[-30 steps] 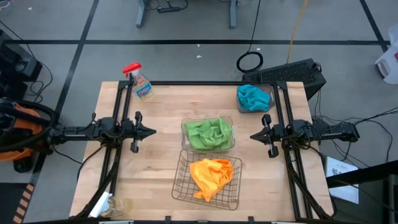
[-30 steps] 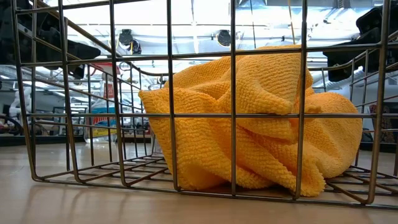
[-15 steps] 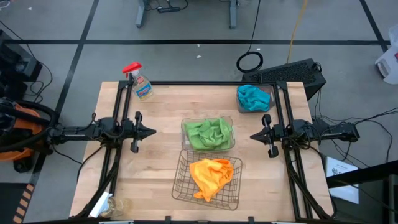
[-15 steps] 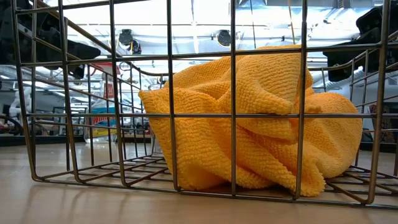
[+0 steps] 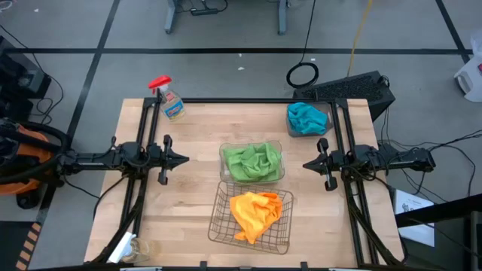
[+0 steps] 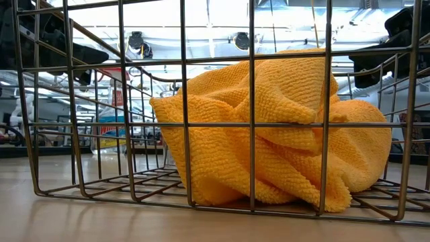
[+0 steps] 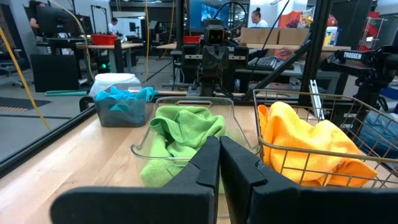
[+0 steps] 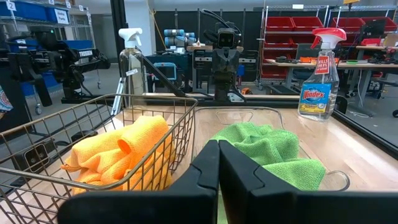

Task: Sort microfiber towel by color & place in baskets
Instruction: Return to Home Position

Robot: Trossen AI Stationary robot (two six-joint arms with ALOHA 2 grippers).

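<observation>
Green microfiber towels (image 5: 252, 160) sit bunched in the clear basket (image 5: 223, 153) at the middle of the desk (image 5: 188, 211). Read the desk from above as a clock with its far edge at 12. The yellow-orange towels (image 5: 254, 211) lie heaped in the wire basket (image 5: 217, 226) at 6 o'clock, just beside the clear one. The teal towels (image 5: 303, 117) fill the grey-tinted basket (image 5: 325, 120) out toward 1 o'clock. You cannot count how many cloths are in each heap, but no cloth shows on the bare wood, so the sorting looks finished to me.

Your left tool (image 5: 181, 159) hangs at 9 o'clock and your right tool (image 5: 307, 164) at 3 o'clock. They point at each other across the clear basket, and both are well clear of every rim. Each wrist view shows its own two fingers pressed together with nothing between them.

From the left tool the green ones lie straight toward 3 o'clock, and from the right tool straight toward 9, with neither arm clearly nearer. The yellow-orange heap is off the line between the tools, on the 6 o'clock side. The teal heap lies at about 12 o'clock from the right tool, so it is that arm's alone.

All that seems left is for you to park the arms, and any retreat should go outward, away from the baskets. The spray bottle (image 5: 172, 104) at 11 o'clock stands near the left arm's frame, so keep that in mind.
</observation>
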